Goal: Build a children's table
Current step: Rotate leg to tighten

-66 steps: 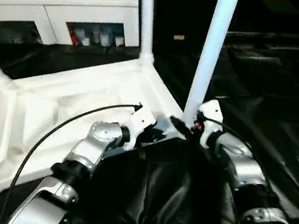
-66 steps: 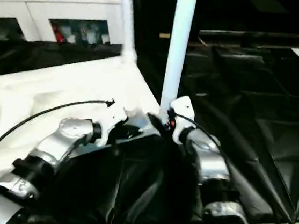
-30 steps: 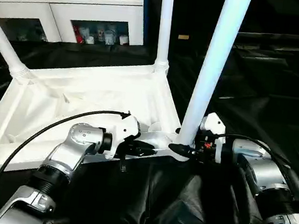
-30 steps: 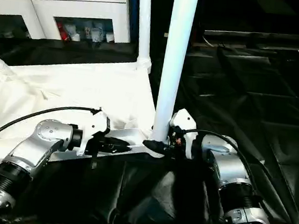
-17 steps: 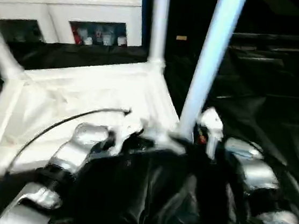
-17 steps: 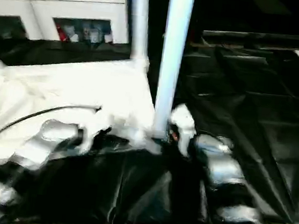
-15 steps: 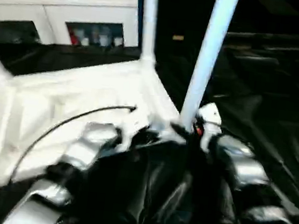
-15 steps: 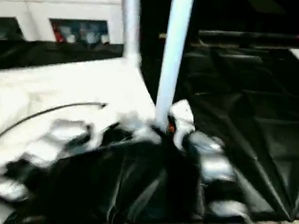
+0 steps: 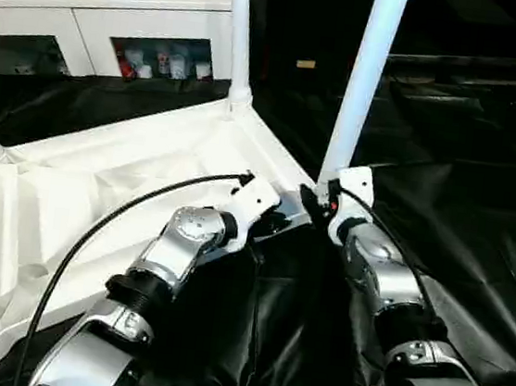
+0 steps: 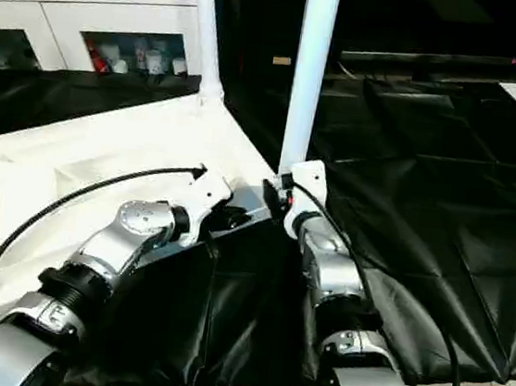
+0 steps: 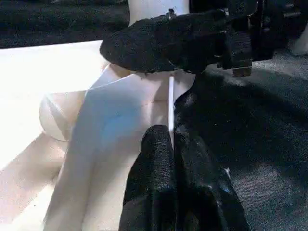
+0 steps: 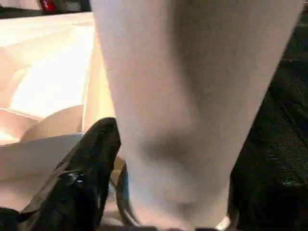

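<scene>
Three legs up; our right gripper (image 9: 317, 203) clasps the near-right leg (image 9: 363, 75), left gripper (image 11: 169, 144) clenched on the tabletop's rim. Next: seat it firmly in the tabletop (image 9: 72, 190).

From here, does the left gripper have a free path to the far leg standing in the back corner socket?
Probably yes. The left gripper sits low at the near corner of the tabletop, and the far leg stands across the open ribbed underside; nothing blocks the way, but it looks a long stretch.
</scene>
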Available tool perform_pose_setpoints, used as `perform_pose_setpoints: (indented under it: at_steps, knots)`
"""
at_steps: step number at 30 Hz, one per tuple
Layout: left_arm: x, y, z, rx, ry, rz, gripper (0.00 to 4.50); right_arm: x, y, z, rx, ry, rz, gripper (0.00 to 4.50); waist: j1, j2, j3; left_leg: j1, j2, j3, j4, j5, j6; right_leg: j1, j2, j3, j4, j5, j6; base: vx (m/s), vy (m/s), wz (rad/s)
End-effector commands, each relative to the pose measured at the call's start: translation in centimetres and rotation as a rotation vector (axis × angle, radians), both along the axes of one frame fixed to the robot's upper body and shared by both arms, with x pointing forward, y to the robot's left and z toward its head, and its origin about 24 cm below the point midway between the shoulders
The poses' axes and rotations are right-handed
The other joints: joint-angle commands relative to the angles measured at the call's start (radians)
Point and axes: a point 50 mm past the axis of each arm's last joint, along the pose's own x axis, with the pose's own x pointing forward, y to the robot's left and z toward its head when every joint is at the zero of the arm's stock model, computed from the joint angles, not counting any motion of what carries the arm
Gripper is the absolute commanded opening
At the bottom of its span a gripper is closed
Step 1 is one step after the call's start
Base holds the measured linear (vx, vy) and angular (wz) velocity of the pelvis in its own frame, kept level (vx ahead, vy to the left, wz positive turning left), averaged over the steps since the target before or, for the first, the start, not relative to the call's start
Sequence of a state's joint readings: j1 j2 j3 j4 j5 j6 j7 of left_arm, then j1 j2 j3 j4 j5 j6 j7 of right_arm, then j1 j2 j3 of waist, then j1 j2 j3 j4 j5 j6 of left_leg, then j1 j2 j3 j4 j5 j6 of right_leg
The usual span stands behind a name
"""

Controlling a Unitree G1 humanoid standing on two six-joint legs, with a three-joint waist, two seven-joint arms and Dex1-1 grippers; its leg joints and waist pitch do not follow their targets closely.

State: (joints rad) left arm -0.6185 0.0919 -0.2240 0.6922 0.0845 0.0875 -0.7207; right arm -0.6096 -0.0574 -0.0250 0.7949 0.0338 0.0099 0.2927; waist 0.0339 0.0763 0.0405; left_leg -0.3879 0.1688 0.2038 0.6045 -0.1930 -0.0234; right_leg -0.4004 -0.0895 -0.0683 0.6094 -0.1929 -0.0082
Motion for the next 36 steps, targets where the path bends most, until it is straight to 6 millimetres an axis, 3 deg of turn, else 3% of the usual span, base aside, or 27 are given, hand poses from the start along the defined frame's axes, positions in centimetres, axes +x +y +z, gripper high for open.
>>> perform_pose_setpoints:
  at_steps: [1,5,8,12,15,23,29,30,36]
  knots:
    - [-0.7,-1.6,1.1,-0.078,-0.052,-0.125,0.00,-0.6,2.0,0.6,0.009,-0.040,0.186,3.77,0.002,-0.020,-0.063,0.015,0.060,-0.033,-0.069,-0.156,0.099,0.048,-0.069,0.044,-0.077,-0.160,-0.232,0.000,0.000,0.00]
    - [-1.0,-0.8,1.2,-0.086,-0.051,-0.172,0.00,-0.9,0.6,0.6,-0.033,-0.047,0.263,3.97,0.004,-0.019,-0.064,0.013,0.060,-0.031,-0.064,-0.135,0.127,0.048,-0.069,0.043,-0.072,-0.121,-0.252,0.000,0.000,0.00]
    - [-1.2,-0.1,1.2,-0.069,-0.059,-0.203,0.00,-1.4,-0.3,0.8,-0.051,-0.059,0.348,4.26,0.011,-0.017,-0.060,0.016,0.064,-0.030,-0.067,-0.170,0.117,0.045,-0.068,0.042,-0.078,-0.174,-0.240,0.000,0.000,0.00]
    - [-1.7,0.9,1.5,-0.088,-0.048,-0.262,0.00,-2.2,-1.5,0.9,-0.077,-0.042,0.485,4.26,0.012,-0.018,-0.060,0.016,0.066,-0.031,-0.070,-0.188,0.100,0.046,-0.067,0.043,-0.076,-0.182,-0.242,0.000,0.000,0.00]
    - [-1.9,1.7,1.7,-0.095,-0.043,-0.292,0.00,-3.0,-2.2,1.1,-0.066,-0.003,0.597,4.26,0.017,-0.020,-0.060,0.014,0.066,-0.031,-0.069,-0.182,0.108,0.050,-0.067,0.043,-0.074,-0.179,-0.243,0.000,0.000,0.00]
    - [-2.8,3.6,1.8,-0.087,-0.009,-0.367,0.00,-4.6,-3.8,1.0,-0.096,0.098,0.806,4.26,0.029,-0.021,-0.059,0.015,0.069,-0.030,-0.068,-0.168,0.114,0.044,-0.067,0.044,-0.073,-0.185,-0.242,0.000,0.000,0.00]
    - [-3.2,4.5,1.7,-0.079,0.014,-0.385,0.00,-4.9,-4.6,1.1,-0.098,0.136,0.855,3.81,0.028,-0.021,-0.058,0.017,0.070,-0.031,-0.070,-0.177,0.100,0.042,-0.067,0.045,-0.074,-0.202,-0.244,0.000,0.000,0.00]
    - [-3.3,4.6,1.7,-0.079,0.017,-0.390,0.00,-4.9,-4.7,1.2,-0.094,0.139,0.858,3.57,0.028,-0.022,-0.059,0.017,0.069,-0.030,-0.070,-0.174,0.097,0.042,-0.067,0.045,-0.073,-0.201,-0.243,0.000,0.000,0.00]
    - [-3.6,4.9,1.7,-0.077,0.030,-0.404,0.00,-5.1,-4.9,1.1,-0.103,0.160,0.882,3.14,0.029,-0.022,-0.060,0.015,0.069,-0.031,-0.068,-0.156,0.104,0.043,-0.067,0.044,-0.070,-0.178,-0.247,0.000,0.000,0.00]
